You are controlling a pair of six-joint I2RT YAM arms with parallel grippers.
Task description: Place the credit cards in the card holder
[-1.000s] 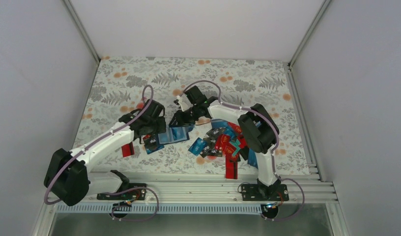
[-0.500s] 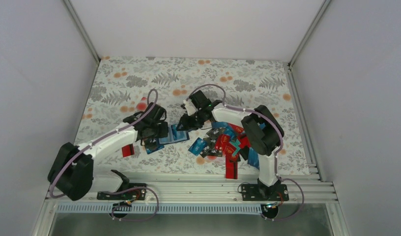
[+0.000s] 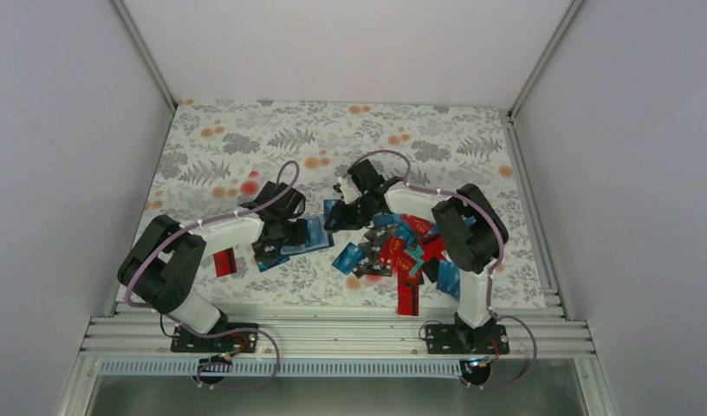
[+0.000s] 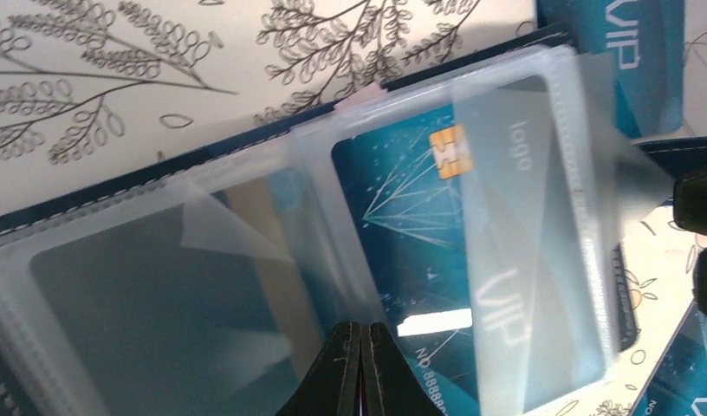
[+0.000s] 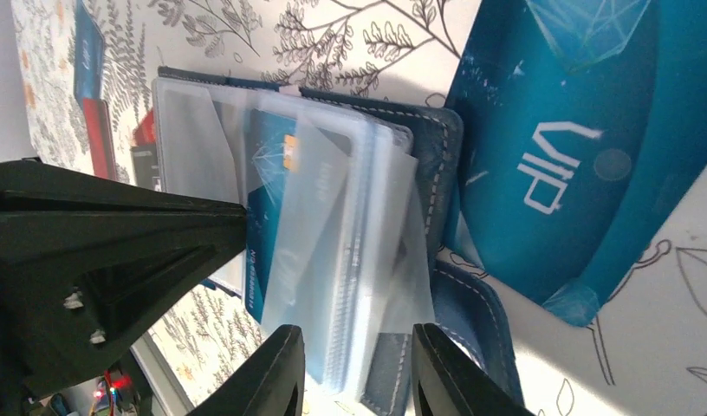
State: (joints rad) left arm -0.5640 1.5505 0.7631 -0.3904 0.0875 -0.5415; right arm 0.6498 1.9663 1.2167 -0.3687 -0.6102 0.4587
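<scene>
Since a second ago the left arm (image 3: 207, 234) has folded back, its elbow now drawn in toward its base, while the left gripper (image 4: 360, 364) has edged a little to the right over the card holder (image 3: 308, 236). The right gripper (image 5: 357, 334) has also shifted slightly right. The card holder lies where it did, open on the flowered bench (image 3: 437, 139) between the two grippers. The heap of loose credit cards (image 3: 393, 247) sits just to its right, and one red card (image 3: 224, 260) lies apart by the left arm.

The left gripper is fully closed, its two fingers pressed together, with the tips resting on the clear plastic sleeves (image 4: 159, 286) near the fold of the card holder. The right gripper stands part-way open. Its fingers loosely straddle the free edge of the sleeves and the navy cover, each lying just beside that stack.

One sleeve contains a teal card (image 4: 402, 225) with a gold chip (image 4: 448, 152). It carries a white line drawing and the words "logo" and "VIP". Below these is a number that begins "NO 8888", the rest hidden by the gripper. A second teal card (image 5: 567, 147), also printed "VIP", lies loose on the bench against the far edge of the cover.
</scene>
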